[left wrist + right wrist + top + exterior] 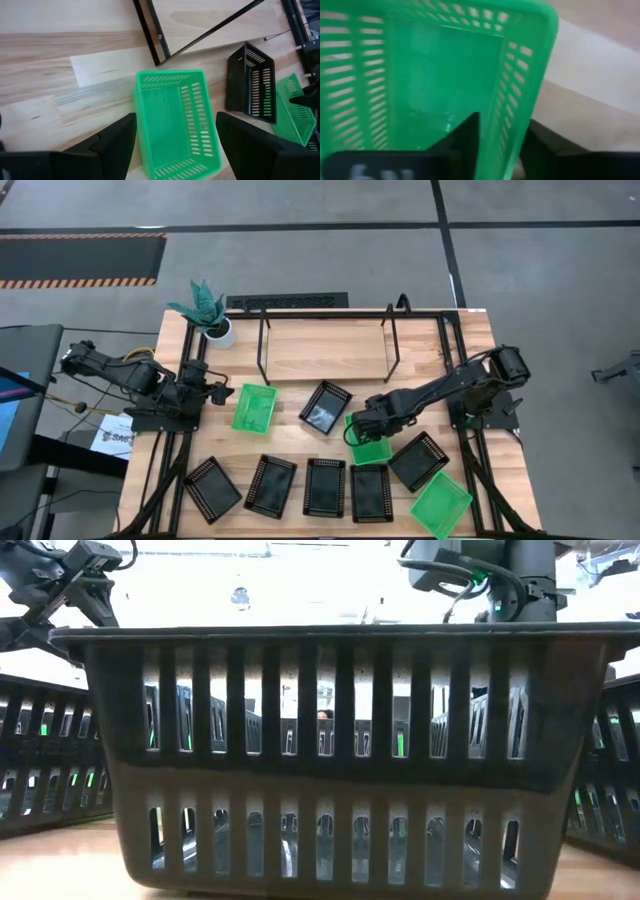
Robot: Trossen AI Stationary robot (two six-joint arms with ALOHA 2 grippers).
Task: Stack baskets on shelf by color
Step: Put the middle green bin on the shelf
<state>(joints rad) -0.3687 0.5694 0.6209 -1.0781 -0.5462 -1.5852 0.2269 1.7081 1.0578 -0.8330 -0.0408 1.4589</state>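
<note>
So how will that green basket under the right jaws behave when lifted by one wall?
The green basket is probably light: thin, slotted plastic. Gripped by the right gripper on one wall only, it will likely tilt, hanging from that edge. The slotted wall may flex slightly.

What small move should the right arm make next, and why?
Probably finish closing the right end effector on the green basket, then lift. Its fingers straddle the basket's side wall, one inside and one outside, and the shelf holds no baskets yet.
</note>
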